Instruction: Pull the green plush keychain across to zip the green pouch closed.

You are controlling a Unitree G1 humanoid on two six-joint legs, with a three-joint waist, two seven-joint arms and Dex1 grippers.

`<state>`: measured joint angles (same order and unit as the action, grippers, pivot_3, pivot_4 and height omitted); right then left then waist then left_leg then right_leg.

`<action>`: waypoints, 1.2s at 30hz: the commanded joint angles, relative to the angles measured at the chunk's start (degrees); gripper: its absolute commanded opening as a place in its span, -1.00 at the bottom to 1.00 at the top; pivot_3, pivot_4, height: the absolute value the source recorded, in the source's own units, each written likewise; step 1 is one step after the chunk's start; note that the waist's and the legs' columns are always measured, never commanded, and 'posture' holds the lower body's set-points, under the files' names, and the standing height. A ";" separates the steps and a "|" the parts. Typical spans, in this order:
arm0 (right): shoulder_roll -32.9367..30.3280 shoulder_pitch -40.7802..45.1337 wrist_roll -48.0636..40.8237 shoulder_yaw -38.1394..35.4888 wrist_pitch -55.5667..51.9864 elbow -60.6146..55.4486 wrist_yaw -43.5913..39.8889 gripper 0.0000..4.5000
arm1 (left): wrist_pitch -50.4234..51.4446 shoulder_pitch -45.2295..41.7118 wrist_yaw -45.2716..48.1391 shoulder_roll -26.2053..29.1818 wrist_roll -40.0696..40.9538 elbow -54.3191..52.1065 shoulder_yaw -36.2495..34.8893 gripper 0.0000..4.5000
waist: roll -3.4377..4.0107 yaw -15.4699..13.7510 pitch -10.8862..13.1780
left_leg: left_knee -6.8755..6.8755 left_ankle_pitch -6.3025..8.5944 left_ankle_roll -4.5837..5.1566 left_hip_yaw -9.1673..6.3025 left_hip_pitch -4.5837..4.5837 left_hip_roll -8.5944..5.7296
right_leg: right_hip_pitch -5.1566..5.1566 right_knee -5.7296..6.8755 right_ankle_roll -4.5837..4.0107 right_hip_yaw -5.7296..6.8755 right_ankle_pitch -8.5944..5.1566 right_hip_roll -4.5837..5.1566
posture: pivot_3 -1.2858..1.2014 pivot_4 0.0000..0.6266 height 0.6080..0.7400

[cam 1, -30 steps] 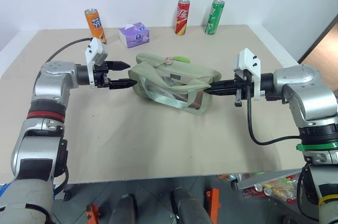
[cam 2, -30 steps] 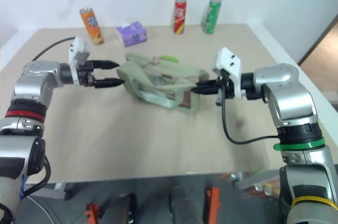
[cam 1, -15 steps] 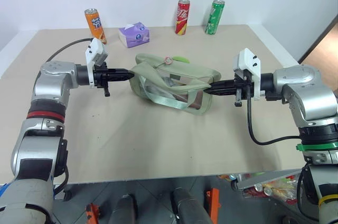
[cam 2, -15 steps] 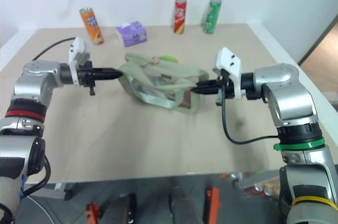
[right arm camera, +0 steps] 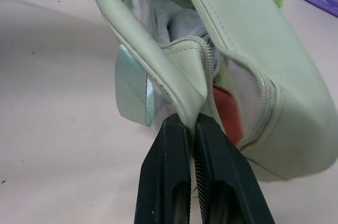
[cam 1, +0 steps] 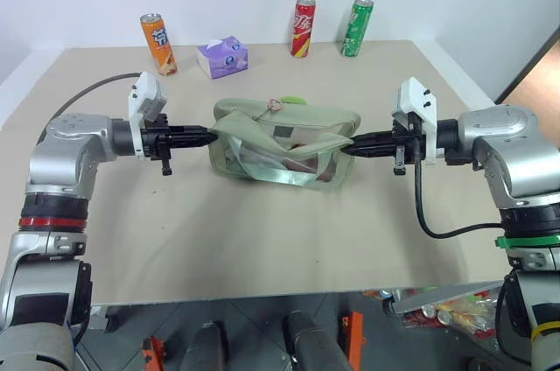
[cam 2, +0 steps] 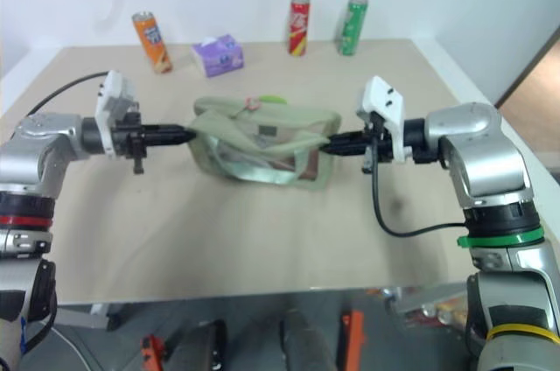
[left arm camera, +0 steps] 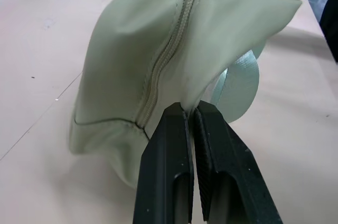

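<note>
Green pouch [cam 1: 282,142] — pale sage fabric, clear side panel, strap handle — at the centre of the worktop [cam 1: 262,240], stretched lengthwise between the two arms. Green plush keychain [cam 1: 294,100] on the far top edge of the pouch, near its middle, with the pinkish ring [cam 1: 272,105] just to its left at the zipper line. Zipper [left arm camera: 161,65] running along the top of the pouch; partly open at the right end, with something red showing inside.

Left end effector [cam 1: 208,134] at the left end of the pouch, fingers [left arm camera: 169,176] pressed together on a fold of the pouch fabric. Right end effector [cam 1: 343,149] at the right end, fingers [right arm camera: 168,182] likewise clamped on the pouch edge beside the zipper end. Both pointed inward toward each other, roughly level, pouch taut between them.

Along the far edge of the worktop, well apart from the pouch, from left to right — orange can [cam 1: 157,43], purple tissue pack [cam 1: 221,57], red can [cam 1: 303,27], green soda can [cam 1: 355,27]; all cans upright. Black cable [cam 1: 429,218] looping from the right arm over the worktop on the right.
</note>
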<state>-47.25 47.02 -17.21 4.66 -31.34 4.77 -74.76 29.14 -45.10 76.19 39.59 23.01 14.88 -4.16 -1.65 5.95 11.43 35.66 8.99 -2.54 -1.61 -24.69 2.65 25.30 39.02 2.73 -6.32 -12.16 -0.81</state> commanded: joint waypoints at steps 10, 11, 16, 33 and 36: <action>-0.24 3.47 -2.52 -1.94 -2.61 0.05 -0.42 -1.00 | 7.32 4.72 -5.18 1.43 7.64 -15.63 -3.49 -0.99 | -0.01 -0.01 0.01 | -0.03 0.00 0.00 0.00 0.00 0.00 | 0.02 -0.01 -0.02 0.01 -0.02 0.00 | 0.03 -0.52 1.00; -0.21 3.54 -2.46 -1.91 -2.66 0.08 -0.39 -1.00 | 7.40 4.92 -5.44 1.49 7.57 -15.61 -3.34 -0.99 | -0.01 -0.01 0.01 | -0.03 0.00 0.00 0.00 0.01 0.00 | 0.01 -0.01 -0.03 0.01 -0.02 0.00 | 0.03 -0.52 1.00; -0.03 3.82 -2.09 -1.86 -2.72 0.15 0.27 -1.00 | 7.10 5.38 -6.03 1.52 7.35 -15.46 -2.86 -0.99 | -0.02 -0.01 0.01 | -0.02 0.00 0.00 0.01 0.00 -0.01 | 0.01 -0.01 -0.17 0.00 -0.10 0.01 | 0.03 -0.52 1.00; -6.48 1.92 -11.32 -7.66 -8.51 -1.52 -5.65 0.98 | 5.35 6.23 -7.14 0.00 6.43 -14.04 -1.07 -1.00 | -0.03 -0.16 0.03 | -0.03 0.00 0.00 0.02 -0.02 -0.04 | 0.01 -0.04 -0.13 0.00 -0.11 0.04 | 0.03 -0.52 1.00; -8.38 4.75 -13.03 -11.39 -7.77 2.38 -5.95 0.98 | 5.28 6.46 -7.43 -0.26 6.51 -14.17 -1.13 -1.00 | -0.03 -0.12 0.03 | -0.04 0.00 0.00 0.02 0.02 -0.03 | 0.01 -0.04 -0.22 0.00 -0.16 0.03 | 0.03 -0.52 1.00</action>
<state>-53.64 48.85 -28.17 -2.25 -39.64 6.13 -80.36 35.89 -38.58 69.01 39.20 28.24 1.91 -4.31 -1.67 5.83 11.45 35.62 9.00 -2.54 -1.59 -24.68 2.62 25.31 38.98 2.51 -6.31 -12.32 -0.78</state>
